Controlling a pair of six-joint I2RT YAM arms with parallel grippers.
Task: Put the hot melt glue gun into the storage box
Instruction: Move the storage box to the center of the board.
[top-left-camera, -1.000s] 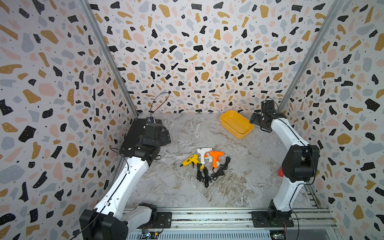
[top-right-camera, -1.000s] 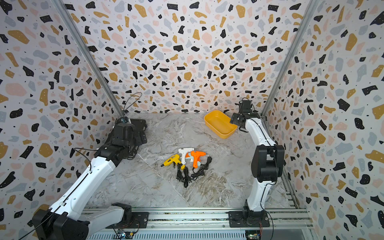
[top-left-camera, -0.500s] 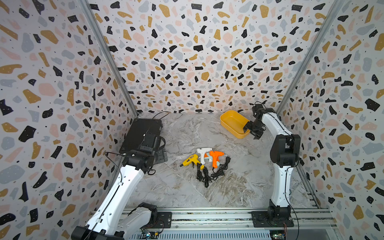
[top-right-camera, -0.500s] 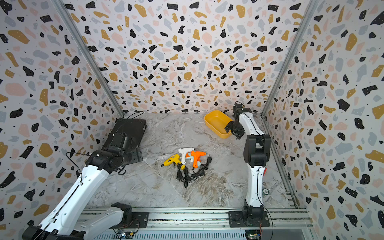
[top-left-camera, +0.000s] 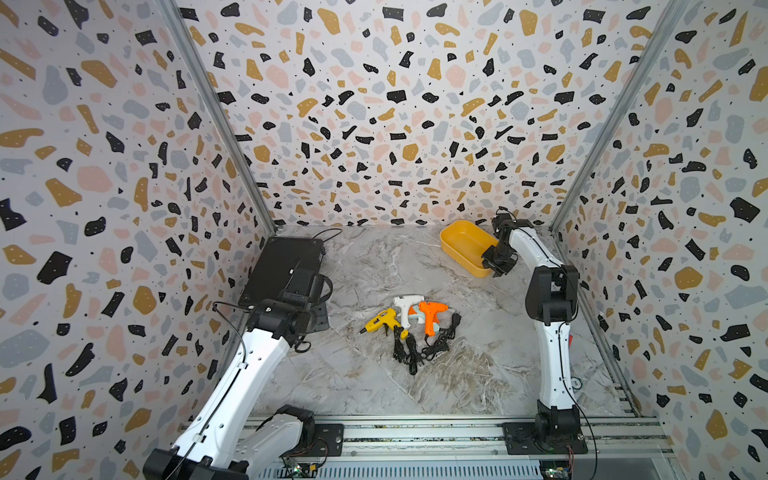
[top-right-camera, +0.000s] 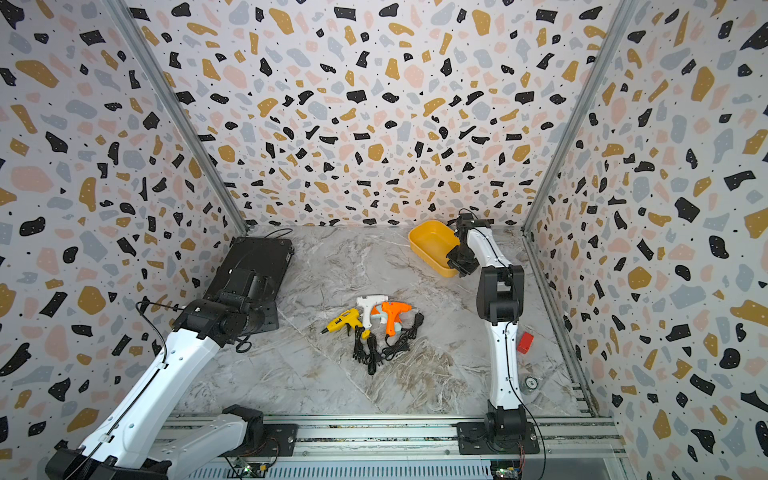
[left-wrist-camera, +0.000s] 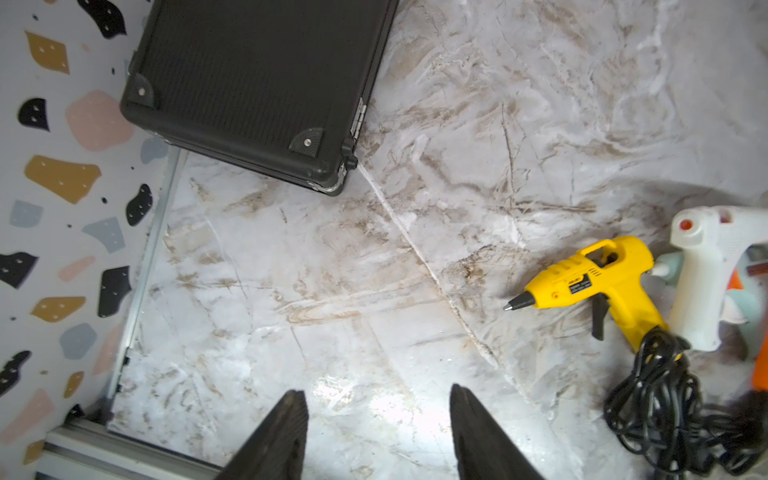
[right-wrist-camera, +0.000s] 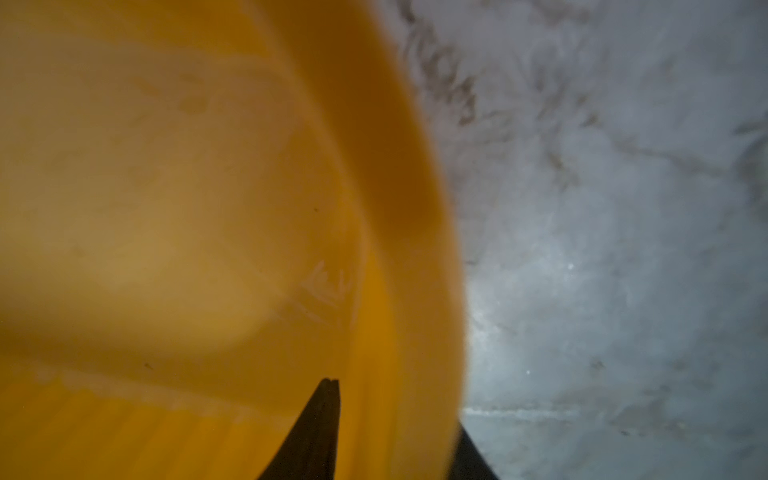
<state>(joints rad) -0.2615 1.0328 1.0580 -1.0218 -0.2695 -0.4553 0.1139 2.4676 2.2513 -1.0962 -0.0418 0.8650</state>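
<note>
Glue guns: three lie in a tight cluster on the table, just below centre in both top views: a yellow glue gun (top-left-camera: 376, 322) (top-right-camera: 345, 322), a white glue gun (top-left-camera: 405, 307) (top-right-camera: 368, 307) and an orange glue gun (top-left-camera: 430, 316) (top-right-camera: 395, 316). None is in the box.
Yellow gun, wrist view: at the right edge of the left wrist view, nozzle pointing toward frame left (left-wrist-camera: 598, 278), touching the white one (left-wrist-camera: 706, 266).
Cords: black cords (top-left-camera: 411, 349) lie bundled in a tangle just below the guns.
Storage box: the mustard-yellow storage box (top-left-camera: 461, 249) (top-right-camera: 430, 245) sits right of centre, near the back wall and well apart from the guns. Nothing lies in it.
Right gripper: the right gripper (top-left-camera: 494, 262) (top-right-camera: 459, 262) is at the box's right-hand rim. In the blurred right wrist view (right-wrist-camera: 399, 411), one jaw is inside the tub (right-wrist-camera: 208, 208) and the other outside, closed on the wall between them.
Left gripper: the left gripper (left-wrist-camera: 376, 390) hovers over bare table, jaws apart with nothing between them.
Black case: a flat black case (top-left-camera: 278, 266) (left-wrist-camera: 257, 75) lies closed, left of centre by the side wall.
Table: marbled grey table (top-left-camera: 374, 257).
</note>
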